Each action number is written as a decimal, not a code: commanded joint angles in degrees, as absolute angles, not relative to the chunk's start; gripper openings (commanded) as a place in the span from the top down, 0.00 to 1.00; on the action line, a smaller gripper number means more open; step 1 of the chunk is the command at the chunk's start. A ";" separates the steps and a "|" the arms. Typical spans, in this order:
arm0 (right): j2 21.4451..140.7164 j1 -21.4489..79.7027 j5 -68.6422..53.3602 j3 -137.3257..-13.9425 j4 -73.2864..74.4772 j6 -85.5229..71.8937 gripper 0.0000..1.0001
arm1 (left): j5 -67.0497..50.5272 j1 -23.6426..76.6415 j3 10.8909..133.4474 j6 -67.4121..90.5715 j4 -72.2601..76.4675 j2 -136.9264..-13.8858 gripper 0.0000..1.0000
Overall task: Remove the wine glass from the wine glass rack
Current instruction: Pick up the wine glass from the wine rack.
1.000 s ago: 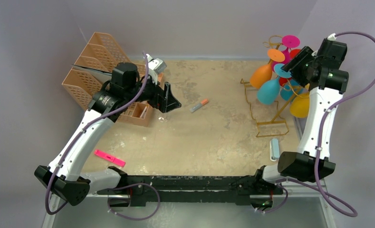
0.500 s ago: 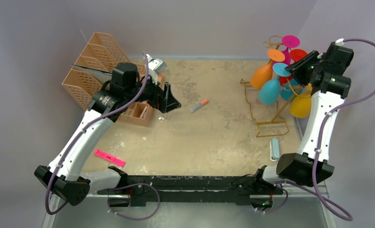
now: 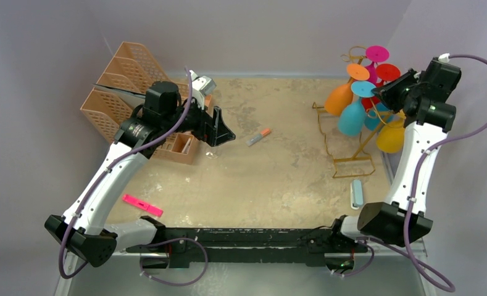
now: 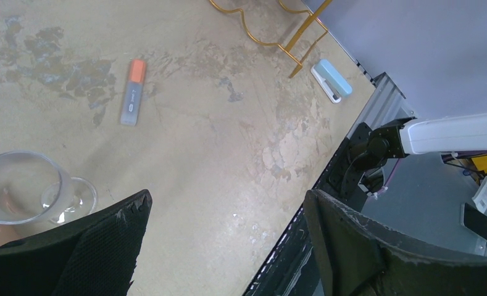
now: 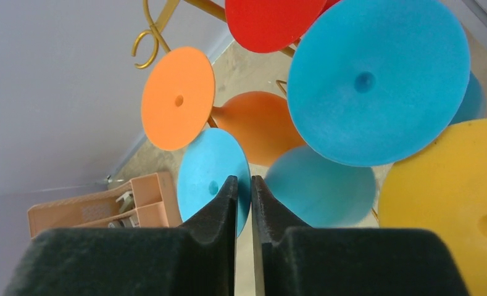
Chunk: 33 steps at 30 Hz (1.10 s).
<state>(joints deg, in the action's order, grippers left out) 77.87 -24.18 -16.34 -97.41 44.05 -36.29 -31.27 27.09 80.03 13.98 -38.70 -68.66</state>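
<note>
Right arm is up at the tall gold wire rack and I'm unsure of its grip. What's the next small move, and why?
Probably keep the right gripper closed on the small blue round glass foot and ease the glass off the rack. Its jaws look almost shut with the foot's thin edge visible between them, and that glass is still on the gold wire rack.

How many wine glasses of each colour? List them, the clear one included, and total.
blue glasses: 2
orange glass: 1
red glass: 1
pink glass: 1
yellow glass: 1
clear glass: 1
total: 7
</note>
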 commanded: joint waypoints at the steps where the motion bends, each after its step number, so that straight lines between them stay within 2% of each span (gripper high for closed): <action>1: 75.91 -24.90 -18.49 -96.29 42.10 -37.17 0.92 | -31.65 27.16 81.75 14.67 -38.03 -67.70 0.08; 5: 74.79 -25.54 -19.67 -94.39 41.01 -38.76 1.00 | -31.73 27.16 81.75 14.94 -37.64 -67.59 0.08; 17: 71.47 -26.79 -23.41 -88.58 34.50 -46.15 1.00 | -32.60 27.16 82.52 15.38 -37.52 -67.59 0.08; 33: 68.69 -31.52 -34.93 -80.41 21.89 -57.29 1.00 | -33.55 27.20 83.23 15.53 -37.66 -68.10 0.08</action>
<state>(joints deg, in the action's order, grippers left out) 70.00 -30.81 -31.07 -80.68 25.65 -54.81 -32.18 27.09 80.62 14.48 -38.70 -68.66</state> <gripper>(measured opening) 0.011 0.922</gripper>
